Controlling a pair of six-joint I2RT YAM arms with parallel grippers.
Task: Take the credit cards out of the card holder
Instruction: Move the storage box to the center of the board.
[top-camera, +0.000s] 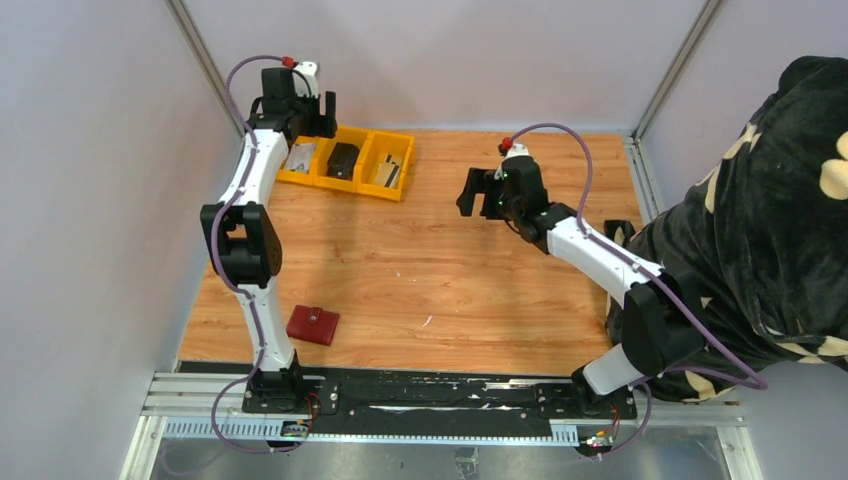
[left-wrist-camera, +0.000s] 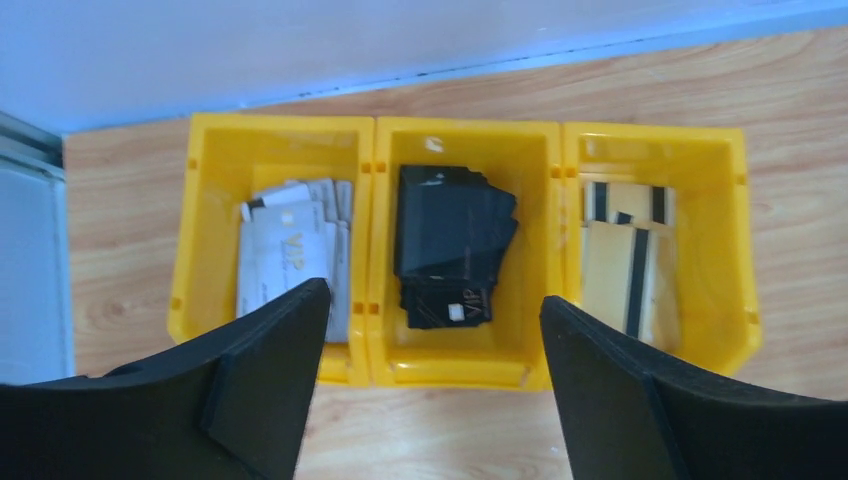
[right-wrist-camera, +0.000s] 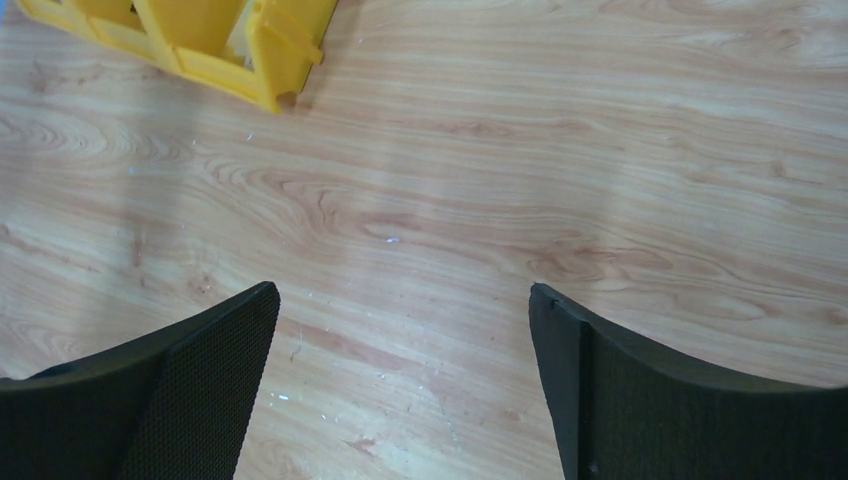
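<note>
The card holder (top-camera: 313, 324), a small dark red case with a pink-red tab, lies shut on the wooden table at the near left, beside the left arm's base. No credit cards show at it; any inside are hidden. My left gripper (top-camera: 322, 108) is open and empty, held above the yellow bin far from the holder; its wrist view (left-wrist-camera: 433, 295) looks down into the bin. My right gripper (top-camera: 480, 192) is open and empty over bare wood at the middle right (right-wrist-camera: 402, 290).
The yellow three-compartment bin (top-camera: 400, 190) stands at the back left. It holds white cards (left-wrist-camera: 285, 250), black cards (left-wrist-camera: 450, 235) and tan striped cards (left-wrist-camera: 620, 255). Its corner shows in the right wrist view (right-wrist-camera: 255, 65). Dark fleece (top-camera: 770, 220) with cream patches lies at the right edge.
</note>
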